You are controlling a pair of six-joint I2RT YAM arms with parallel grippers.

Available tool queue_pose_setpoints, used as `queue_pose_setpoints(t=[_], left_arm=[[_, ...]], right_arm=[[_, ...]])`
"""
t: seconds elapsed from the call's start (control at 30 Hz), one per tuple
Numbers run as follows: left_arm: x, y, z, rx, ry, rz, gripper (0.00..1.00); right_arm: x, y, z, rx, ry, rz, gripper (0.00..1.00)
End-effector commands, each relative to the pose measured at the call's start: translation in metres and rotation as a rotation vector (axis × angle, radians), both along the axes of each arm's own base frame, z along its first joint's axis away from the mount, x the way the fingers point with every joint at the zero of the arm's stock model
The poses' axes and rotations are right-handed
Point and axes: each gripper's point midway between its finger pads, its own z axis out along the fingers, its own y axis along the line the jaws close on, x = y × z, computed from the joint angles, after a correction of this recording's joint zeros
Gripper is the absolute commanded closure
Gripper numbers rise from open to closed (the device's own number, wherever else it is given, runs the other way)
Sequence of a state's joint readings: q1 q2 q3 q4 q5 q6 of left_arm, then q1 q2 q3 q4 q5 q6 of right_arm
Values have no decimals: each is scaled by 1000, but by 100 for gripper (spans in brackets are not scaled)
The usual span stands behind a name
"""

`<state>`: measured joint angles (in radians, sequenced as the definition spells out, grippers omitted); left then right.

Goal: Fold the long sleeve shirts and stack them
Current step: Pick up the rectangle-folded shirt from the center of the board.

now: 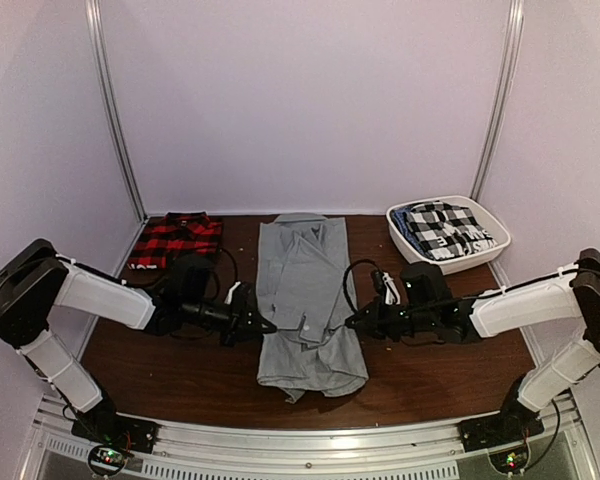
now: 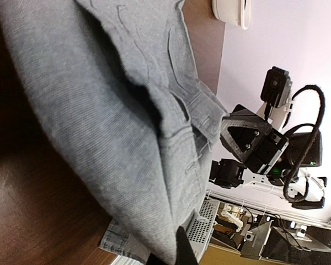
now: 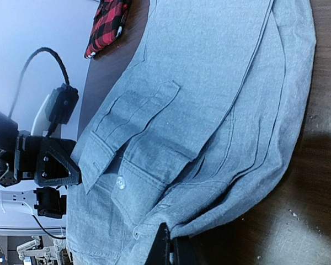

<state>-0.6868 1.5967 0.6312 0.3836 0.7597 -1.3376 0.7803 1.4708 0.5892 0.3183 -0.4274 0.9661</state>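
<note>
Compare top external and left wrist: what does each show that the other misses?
Top external only: the folded plaid shirt at the table's far left, the checked cloth in the white bin, and the grey shirt's whole outline.
Left wrist only: a close look at the grey shirt's weave and its lifted fold, plus lab gear past the table's near edge.
Both: the grey shirt, the right gripper shut on its right edge, and the brown table.
</note>
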Motion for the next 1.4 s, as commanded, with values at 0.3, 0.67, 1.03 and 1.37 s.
queue_pose_setpoints(t=[0.3, 0.67, 1.03, 1.37], left_arm=[[-24, 21, -34, 87, 48, -32, 92], [-29, 24, -61, 165, 22, -72, 61], [-42, 15, -70, 197, 31, -93, 64], [-48, 11, -50, 156, 15, -112, 100]], right_arm=[[-10, -2, -7, 35, 13, 30, 100], [-26, 0, -20, 35, 49, 48, 100], [-28, 2, -19, 34, 48, 54, 100], [-24, 5, -10, 35, 29, 56, 100]])
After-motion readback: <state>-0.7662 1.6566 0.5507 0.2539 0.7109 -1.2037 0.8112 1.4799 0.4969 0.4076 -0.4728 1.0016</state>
